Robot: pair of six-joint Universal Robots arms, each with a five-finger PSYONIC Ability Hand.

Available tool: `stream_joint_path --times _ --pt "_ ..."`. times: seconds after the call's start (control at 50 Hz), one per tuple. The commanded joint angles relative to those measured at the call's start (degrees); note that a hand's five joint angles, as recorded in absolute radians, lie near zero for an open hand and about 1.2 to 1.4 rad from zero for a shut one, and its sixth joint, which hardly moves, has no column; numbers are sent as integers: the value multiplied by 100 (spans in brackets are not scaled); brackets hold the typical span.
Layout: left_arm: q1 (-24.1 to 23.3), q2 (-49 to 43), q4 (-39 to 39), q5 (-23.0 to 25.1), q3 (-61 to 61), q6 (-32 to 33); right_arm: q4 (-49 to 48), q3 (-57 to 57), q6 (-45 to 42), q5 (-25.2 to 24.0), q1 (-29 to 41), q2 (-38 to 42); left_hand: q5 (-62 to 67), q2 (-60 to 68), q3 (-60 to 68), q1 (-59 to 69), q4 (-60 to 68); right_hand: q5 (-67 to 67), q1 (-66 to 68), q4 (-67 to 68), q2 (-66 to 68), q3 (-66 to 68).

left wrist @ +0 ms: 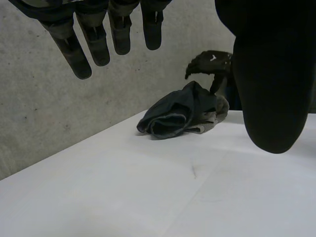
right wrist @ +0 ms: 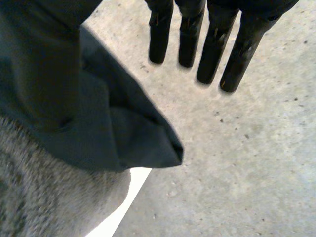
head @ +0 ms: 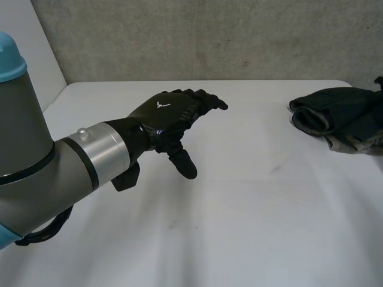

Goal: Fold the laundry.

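Observation:
A crumpled dark garment [head: 341, 116] with a grey-lined inside lies bunched at the table's far right edge. My left hand [head: 164, 113] hovers open over the left middle of the white table [head: 239, 215], well away from the garment, its fingers [left wrist: 81, 54] straight. My right hand [left wrist: 210, 63] hangs just above the garment [left wrist: 180, 116], with its fingers [right wrist: 212, 44] straight and apart from the cloth. The dark cloth [right wrist: 123, 133] and its grey fuzzy lining [right wrist: 39, 202] lie under that hand's palm and thumb.
A concrete wall [head: 209, 36] rises directly behind the table's far edge. The garment sits close to the right rim. Bare white tabletop stretches between my left hand and the garment.

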Motion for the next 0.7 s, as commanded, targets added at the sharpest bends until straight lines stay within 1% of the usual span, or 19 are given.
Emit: stream_joint_path --times 0.02,0.08,0.1,0.16,0.18,0.2,0.22,0.24,0.26,0.28,0.3,0.36,0.38,0.42,0.46,0.5,0.58,0.6,0.7 --pt "-7 17 0 -4 8 -31 -14 214 1018 740 251 -985 -127 -129 -147 -118 -116 -1484 -1026 -1464 -1391 -1439" --pt "-7 61 9 -4 17 -84 12 214 1397 1189 515 -1312 -127 -129 -147 -118 -116 -1484 -1026 -1464 -1391 -1439" --pt "-7 87 9 -4 26 -110 38 275 1555 1469 716 -1504 -127 -129 -147 -118 -116 -1484 -1026 -1464 -1391 -1439" --pt "2 122 88 -65 35 -172 222 503 1837 1927 1086 -1804 -127 -129 -147 -118 -116 -1484 -1026 -1464 -1391 -1439" --pt "2 131 123 -126 43 -181 284 600 1882 2007 1201 -1892 -111 -113 -130 -102 -99 -1484 -1026 -1464 -1391 -1439" --pt "28 201 193 -284 44 -189 363 688 1899 2087 1332 -1997 -127 -129 -147 -118 -115 -1484 -1026 -1464 -1391 -1439" --pt "54 254 246 -398 44 -190 485 889 1908 2253 1664 -2294 -127 -129 -147 -118 -116 -1484 -1026 -1464 -1391 -1439" --pt "98 307 290 -530 35 -190 521 978 1908 2289 1842 -2419 -127 -129 -147 -118 -116 -1484 -1026 -1464 -1391 -1439" --pt "203 420 377 -801 9 -190 557 1057 1917 2324 1983 -2525 -144 -146 -164 -135 -132 -1484 -1026 -1464 -1391 -1439" --pt "256 465 422 -952 0 -190 592 1136 1943 2368 2149 -2622 -144 -146 -164 -135 -132 -1484 -1026 -1464 -1391 -1439" --pt "309 518 465 -1084 0 -190 653 1320 1952 2456 2447 -2797 -161 -163 -181 -152 -149 -1484 -1026 -1464 -1391 -1439" --pt "546 711 615 -1611 -53 -190 768 1619 1970 2667 2888 -3009 -211 -213 -231 -202 -200 -1484 -1026 -1464 -1391 -1439" --pt "617 764 633 -1708 -79 -190 846 1803 1987 2902 3203 -3175 -211 -213 -231 -202 -200 -1484 -1026 -1464 -1391 -1439" --pt "835 886 703 -1945 -210 -137 908 1971 2005 3141 3477 -3316 -261 -263 -281 -252 -250 -1484 -1026 -1464 -1391 -1439" --pt "986 931 738 -1999 -299 -128 944 2190 2066 3544 3854 -3465 -262 -264 -282 -253 -250 -1484 -1026 -1464 -1391 -1439" --pt "1162 949 730 -1981 -431 -119 944 2340 2102 3817 4049 -3545 -262 -264 -282 -253 -250 -1484 -1026 -1464 -1391 -1439" --pt "1276 949 721 -1981 -633 -119 953 2709 2137 4284 4313 -3756 -266 -269 -286 -258 -255 -1484 -1026 -1464 -1391 -1439" --pt "1276 949 721 -1981 -651 -119 953 2832 2137 4363 4348 -3843 -266 -269 -286 -258 -255 -1484 -1026 -1464 -1391 -1439" --pt "1320 958 738 -1981 -704 -154 918 3096 2128 4408 4348 -3941 -266 -269 -286 -258 -255 -1484 -1026 -1464 -1391 -1439"
